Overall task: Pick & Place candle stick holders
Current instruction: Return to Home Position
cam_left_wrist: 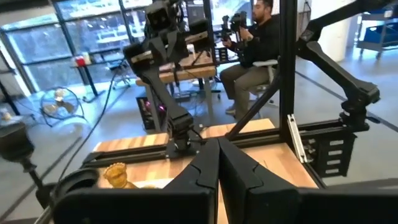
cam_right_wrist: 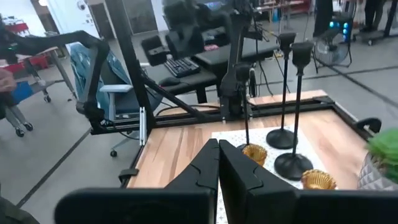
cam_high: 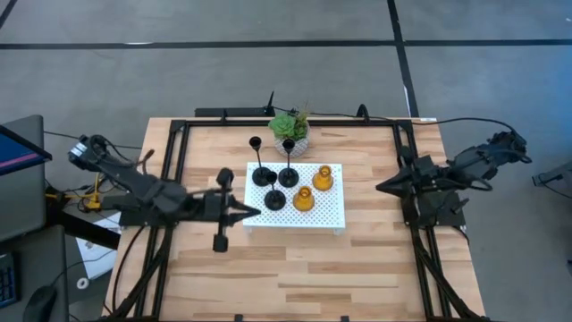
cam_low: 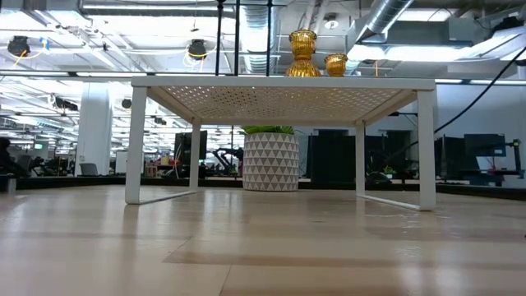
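Five candle stick holders stand by their bases on a white perforated shelf (cam_high: pixel 332 215) at the table's middle. Two are tall black ones (cam_high: pixel 260 174) (cam_high: pixel 288 175), one is a short black one (cam_high: pixel 274 199), and two are squat amber ones (cam_high: pixel 323 178) (cam_high: pixel 304 199). My left gripper (cam_high: pixel 256 213) is shut and empty, its tip at the shelf's left edge. My right gripper (cam_high: pixel 379 188) is shut and empty, to the right of the shelf. The right wrist view shows the tall black holders (cam_right_wrist: pixel 289 93) and the amber ones (cam_right_wrist: pixel 254 154). The low view shows the amber ones (cam_low: pixel 302 54) on the shelf.
A green plant in a white patterned pot (cam_high: pixel 290 131) stands on the table just behind the shelf; it also shows in the low view (cam_low: pixel 270 161). Black frame rails (cam_high: pixel 176 152) run along the table's left, right and far sides. A person (cam_left_wrist: pixel 255 37) sits beyond the table.
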